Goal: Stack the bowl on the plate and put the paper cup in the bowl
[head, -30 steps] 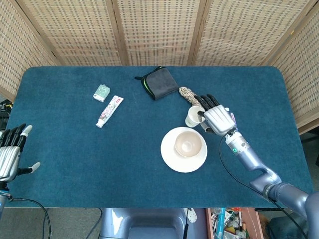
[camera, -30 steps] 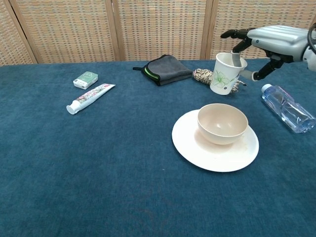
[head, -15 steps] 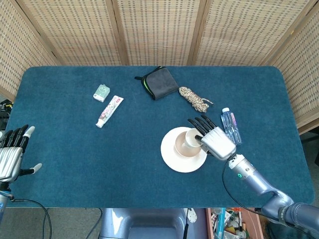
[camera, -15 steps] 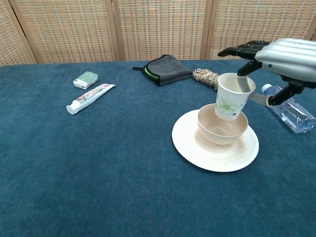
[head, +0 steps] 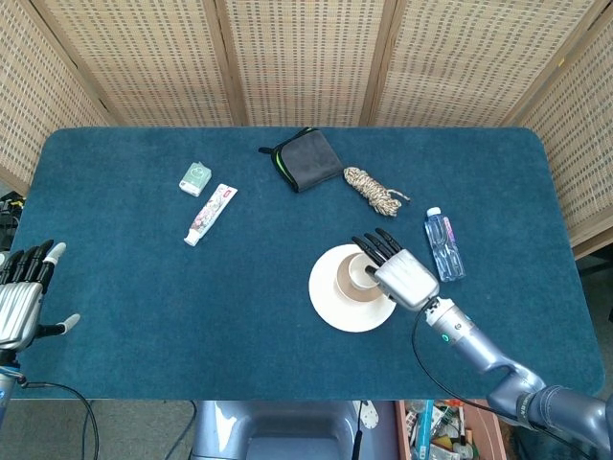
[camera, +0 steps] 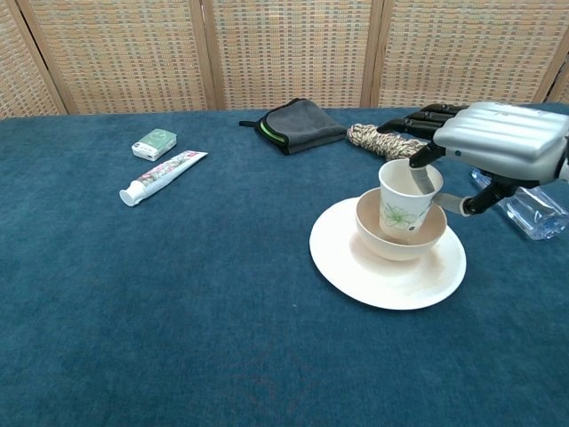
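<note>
A cream bowl (camera: 393, 237) (head: 343, 283) sits on the cream plate (camera: 382, 277) (head: 330, 305) at the table's right middle. The white paper cup (camera: 402, 201) (head: 361, 273) with a green flower print stands upright inside the bowl. My right hand (camera: 491, 140) (head: 400, 274) holds the cup by its rim, one finger inside it and the thumb outside. My left hand (head: 21, 295) hangs open off the table's left edge, holding nothing.
A clear water bottle (camera: 523, 201) (head: 443, 244) lies right of the plate, beyond my right hand. A coiled rope (head: 374, 190) and a grey cloth (head: 306, 158) lie behind the plate. A toothpaste tube (head: 210, 214) and a small green box (head: 195, 177) lie at the left.
My right hand carried the cup from beside the rope forward over the plate and lowered it into the bowl. The left hand stayed put.
</note>
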You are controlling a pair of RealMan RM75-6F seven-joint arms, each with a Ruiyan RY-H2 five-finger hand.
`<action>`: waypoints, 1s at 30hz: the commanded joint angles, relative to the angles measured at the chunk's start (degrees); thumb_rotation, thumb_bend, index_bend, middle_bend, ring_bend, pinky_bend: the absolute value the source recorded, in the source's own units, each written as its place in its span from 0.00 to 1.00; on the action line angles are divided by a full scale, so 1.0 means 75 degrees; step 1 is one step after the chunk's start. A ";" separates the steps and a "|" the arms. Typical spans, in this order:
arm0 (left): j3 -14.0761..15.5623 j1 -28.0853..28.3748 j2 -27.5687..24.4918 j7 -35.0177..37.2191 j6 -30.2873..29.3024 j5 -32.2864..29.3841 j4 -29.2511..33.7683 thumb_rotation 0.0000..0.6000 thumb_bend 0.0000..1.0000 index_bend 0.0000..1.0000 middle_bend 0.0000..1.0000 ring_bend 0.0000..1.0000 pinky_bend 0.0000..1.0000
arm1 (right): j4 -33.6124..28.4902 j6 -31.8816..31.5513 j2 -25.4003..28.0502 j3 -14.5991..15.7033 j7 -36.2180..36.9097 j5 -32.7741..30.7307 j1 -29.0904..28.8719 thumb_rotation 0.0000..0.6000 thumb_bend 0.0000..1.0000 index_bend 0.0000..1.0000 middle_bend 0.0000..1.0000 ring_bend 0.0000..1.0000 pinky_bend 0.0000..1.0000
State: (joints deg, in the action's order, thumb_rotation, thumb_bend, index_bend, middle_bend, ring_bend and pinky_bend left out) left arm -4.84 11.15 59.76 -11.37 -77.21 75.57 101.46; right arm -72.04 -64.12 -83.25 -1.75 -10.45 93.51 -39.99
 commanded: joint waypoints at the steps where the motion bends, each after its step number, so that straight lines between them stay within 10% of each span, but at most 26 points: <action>1: 0.0004 0.0002 -0.0006 0.0012 0.0006 0.0005 0.0004 1.00 0.00 0.00 0.00 0.00 0.00 | 0.0096 0.0090 -0.0069 -0.0015 -0.0088 -0.0043 -0.0023 1.00 0.46 0.61 0.00 0.00 0.00; 8: 0.0025 0.0020 -0.0023 0.0050 0.0051 0.0024 0.0011 1.00 0.00 0.00 0.00 0.00 0.00 | 0.0025 0.0430 -0.0058 0.0069 -0.0116 -0.0138 -0.0065 1.00 0.45 0.58 0.00 0.00 0.00; 18: 0.0041 0.0015 -0.0062 0.0123 0.0058 0.0038 0.0030 1.00 0.00 0.00 0.00 0.00 0.00 | -0.0309 0.0375 0.0092 0.0121 -0.0309 -0.0167 0.0059 1.00 0.31 0.13 0.00 0.00 0.00; 30: 0.0135 -0.0058 -0.0045 0.0297 -0.0055 0.0270 -0.0063 1.00 0.00 0.00 0.00 0.00 0.00 | -0.1723 -0.1288 0.1246 0.0321 -0.0270 0.0207 0.1042 1.00 0.23 0.10 0.00 0.00 0.00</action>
State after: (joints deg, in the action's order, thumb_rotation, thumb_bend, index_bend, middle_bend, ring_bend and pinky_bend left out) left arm -3.91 10.81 59.31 -9.31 -77.45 77.40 101.16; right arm -82.72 -70.65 -76.13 0.00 -13.09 94.17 -34.52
